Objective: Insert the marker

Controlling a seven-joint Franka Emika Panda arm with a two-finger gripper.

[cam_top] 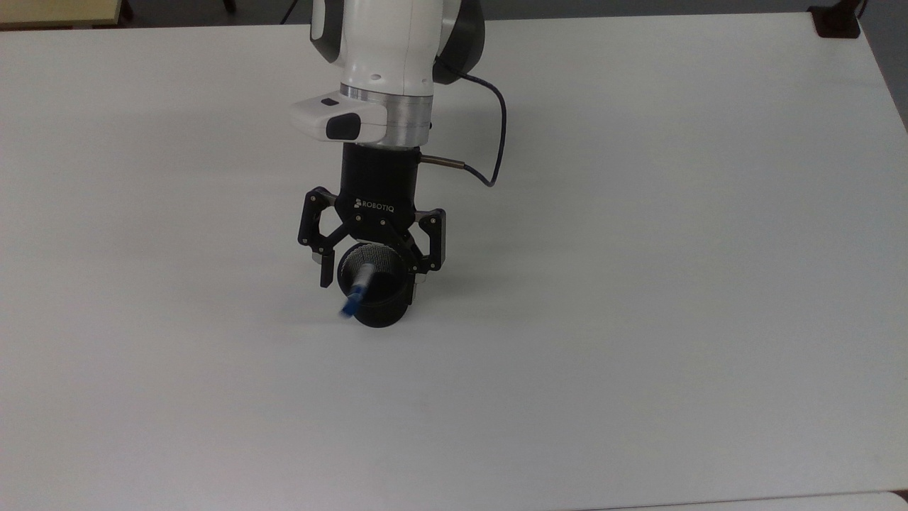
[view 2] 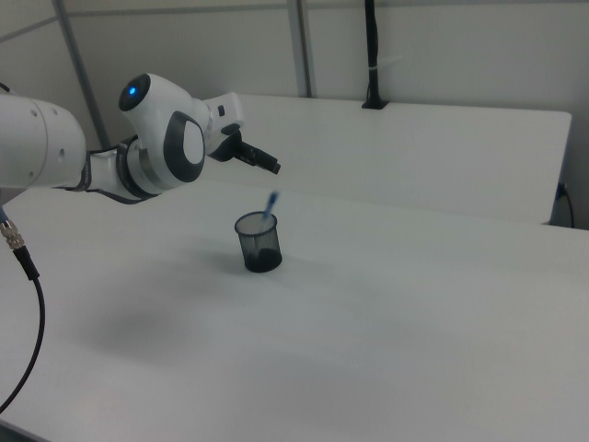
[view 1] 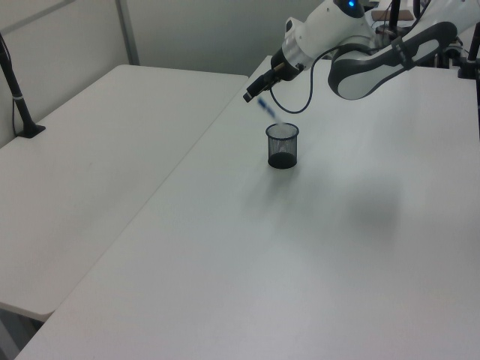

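Gripper point(cam_top: 371, 273) fingers stand spread wide apart with nothing between them. In the top view one finger hangs on the top view's left of the black mesh cup point(cam_top: 376, 294) and the other on the top view's right, both above and slightly to the far side of its rim. In the left view the gripper point(view 1: 253, 91) sits above the cup point(view 1: 282, 145) and off to the left view's left, clear of it. In the right view the gripper point(view 2: 265, 164) is above the cup point(view 2: 258, 242), with open air between them.

Marker point(cam_top: 355, 292) is free of the fingers. Its lower part is inside the cup and it leans against the rim, with the blue cap end sticking out over the near-left edge in the top view. In the left view the marker point(view 1: 268, 111) appears as a blurred tilted streak just above the cup mouth. In the right view the marker point(view 2: 270, 206) rises slanted out of the cup, blue end uppermost.

Cup stands upright on the white table point(cam_top: 638, 284). A dark cable point(cam_top: 496, 152) loops from the wrist on the top view's right.
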